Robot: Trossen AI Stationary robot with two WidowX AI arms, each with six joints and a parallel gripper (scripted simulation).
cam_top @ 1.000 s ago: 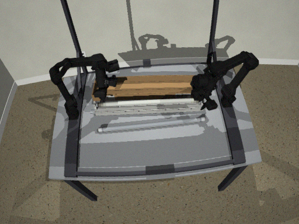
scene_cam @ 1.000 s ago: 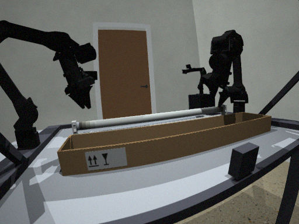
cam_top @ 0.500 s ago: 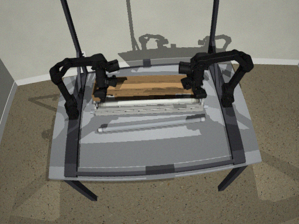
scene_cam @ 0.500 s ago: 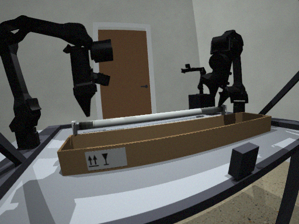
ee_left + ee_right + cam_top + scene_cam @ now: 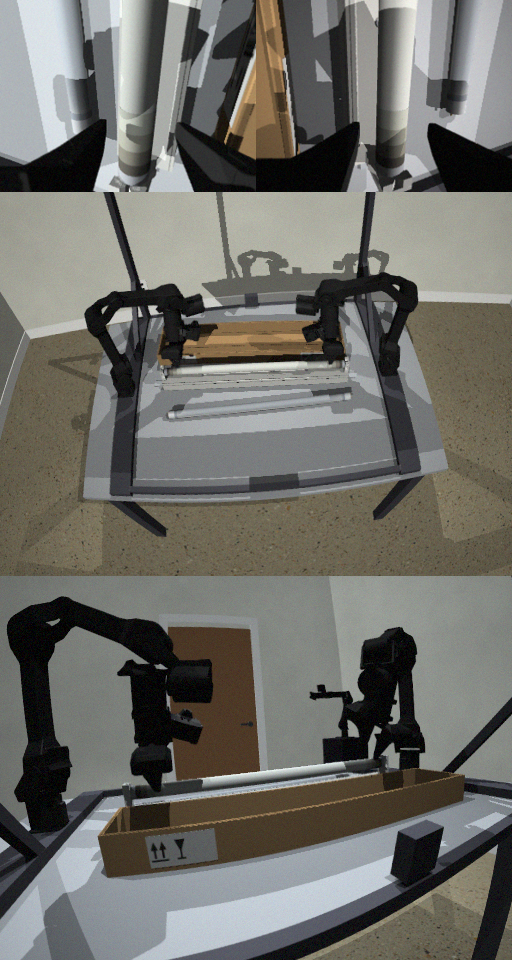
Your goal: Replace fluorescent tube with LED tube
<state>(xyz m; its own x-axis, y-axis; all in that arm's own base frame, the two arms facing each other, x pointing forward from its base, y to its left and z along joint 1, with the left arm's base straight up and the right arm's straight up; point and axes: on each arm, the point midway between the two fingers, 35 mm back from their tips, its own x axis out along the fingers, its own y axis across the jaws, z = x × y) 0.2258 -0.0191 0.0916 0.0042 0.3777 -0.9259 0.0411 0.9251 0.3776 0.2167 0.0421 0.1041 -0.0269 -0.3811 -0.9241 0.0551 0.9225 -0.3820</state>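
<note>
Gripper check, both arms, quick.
Left gripper: partly open, holding nothing, fingers on either side of the old tube in the wrist view.
Right gripper: the same, at the tube's other end.

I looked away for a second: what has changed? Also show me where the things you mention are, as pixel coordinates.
The left gripper [image 5: 331, 358] [image 5: 156, 785] [image 5: 141, 127] swung upright and came down over its end of the old white fluorescent tube [image 5: 260, 367] [image 5: 275, 774] [image 5: 139, 86] [image 5: 393, 69]. Nothing was gripped or released. Both tubes and the brown cardboard carton [image 5: 255, 327] [image 5: 300, 818] stayed put.
</note>
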